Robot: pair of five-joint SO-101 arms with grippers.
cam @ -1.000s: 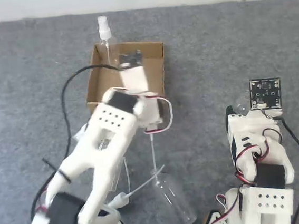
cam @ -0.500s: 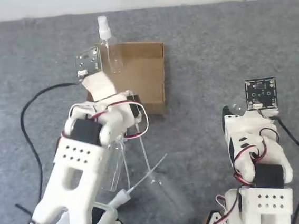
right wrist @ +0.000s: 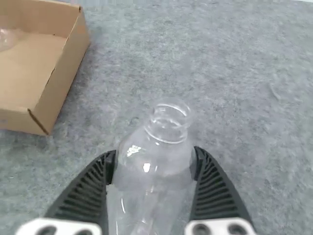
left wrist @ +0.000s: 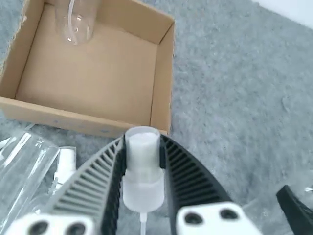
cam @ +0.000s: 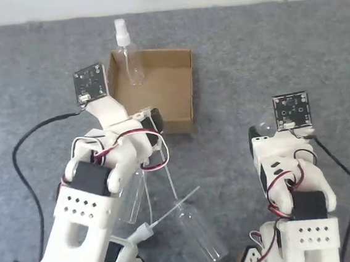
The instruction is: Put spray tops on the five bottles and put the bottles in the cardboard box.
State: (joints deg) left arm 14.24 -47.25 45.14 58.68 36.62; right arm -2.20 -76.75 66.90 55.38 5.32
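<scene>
Fingers of the left gripper (left wrist: 142,143) were clamped on a white spray top (left wrist: 142,178), one ribbed black finger on each side of its collar and its thin tube hanging out below. Fingers of the right gripper (right wrist: 154,156) were closed on the shoulders of an open-necked bottle (right wrist: 155,147), clear and uncapped, with its mouth pointing away from the wrist. Seen from above, the cardboard box (cam: 181,93) sat on the grey carpet (cam: 266,48) at about 11 o'clock, open side up. A capped bottle (cam: 128,61) had its base inside the box at the box's 11 o'clock corner, and its white sprayer head showed beyond the far wall; whether it stood or leaned could not be told. The left arm (cam: 97,194) rose from 7 o'clock with its wrist just short of the box's near wall, and the held spray top hung over the carpet just outside that wall. The right arm (cam: 291,175) stood at 5 o'clock, well apart from the box, which lay at its 10 o'clock. A loose bottle (cam: 202,233) lay on its side at 6 o'clock between the two arms. A second spray top (cam: 144,232) lay just beside it at its 9 o'clock, its tube angled toward 2 o'clock. Another clear bottle (cam: 132,197) showed partly beneath the left arm.
</scene>
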